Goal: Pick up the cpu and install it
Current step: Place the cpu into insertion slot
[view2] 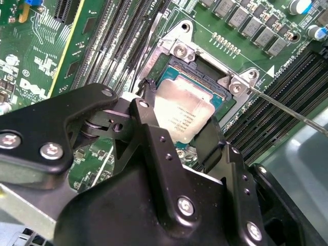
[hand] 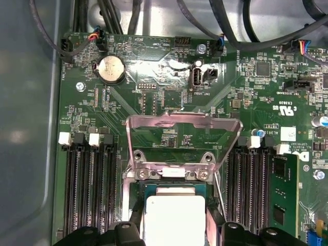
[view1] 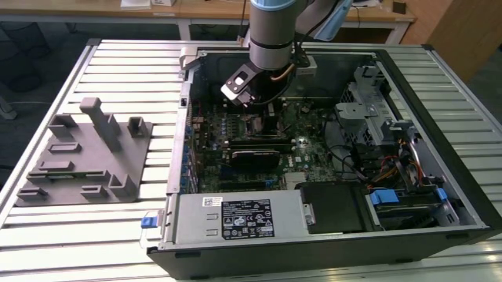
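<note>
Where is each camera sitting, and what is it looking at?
Exterior view: off the arm, up high, looking down at the open computer case on the table; the arm reaches into it.
First wrist view: on the arm, looking down onto the motherboard; the gripper holds the cpu.
Second wrist view: on the arm, looking slantwise past the gripper's black body at the cpu over its socket.
Shared: both wrist views show the gripper shut on the cpu.

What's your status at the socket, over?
End effector shut on cpu, over open socket; seating not visible. Load plate raised, off the cpu.
</note>
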You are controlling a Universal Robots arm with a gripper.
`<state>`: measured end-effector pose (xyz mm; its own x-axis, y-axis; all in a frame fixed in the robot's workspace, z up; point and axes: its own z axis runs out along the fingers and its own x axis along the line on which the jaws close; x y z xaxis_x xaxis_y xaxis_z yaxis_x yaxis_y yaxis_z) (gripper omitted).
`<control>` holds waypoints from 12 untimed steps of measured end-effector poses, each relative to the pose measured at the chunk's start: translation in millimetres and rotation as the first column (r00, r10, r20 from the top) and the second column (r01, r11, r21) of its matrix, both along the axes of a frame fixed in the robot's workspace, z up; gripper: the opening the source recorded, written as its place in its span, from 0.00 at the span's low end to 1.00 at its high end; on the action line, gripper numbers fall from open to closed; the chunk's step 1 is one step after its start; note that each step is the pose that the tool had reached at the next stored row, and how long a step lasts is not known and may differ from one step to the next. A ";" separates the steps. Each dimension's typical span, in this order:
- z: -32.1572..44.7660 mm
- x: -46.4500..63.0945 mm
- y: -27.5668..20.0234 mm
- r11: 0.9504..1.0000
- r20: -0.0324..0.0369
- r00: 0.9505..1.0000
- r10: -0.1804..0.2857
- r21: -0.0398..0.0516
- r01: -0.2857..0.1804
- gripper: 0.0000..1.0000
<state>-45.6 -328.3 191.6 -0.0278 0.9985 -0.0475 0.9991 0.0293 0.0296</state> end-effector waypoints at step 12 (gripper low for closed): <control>-1.9 -4.0 0.3 1.000 0.000 1.000 0.020 0.000 -0.020 0.55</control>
<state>-49.5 -328.0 189.7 -0.0474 0.9978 -0.0474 0.9984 0.0488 0.0297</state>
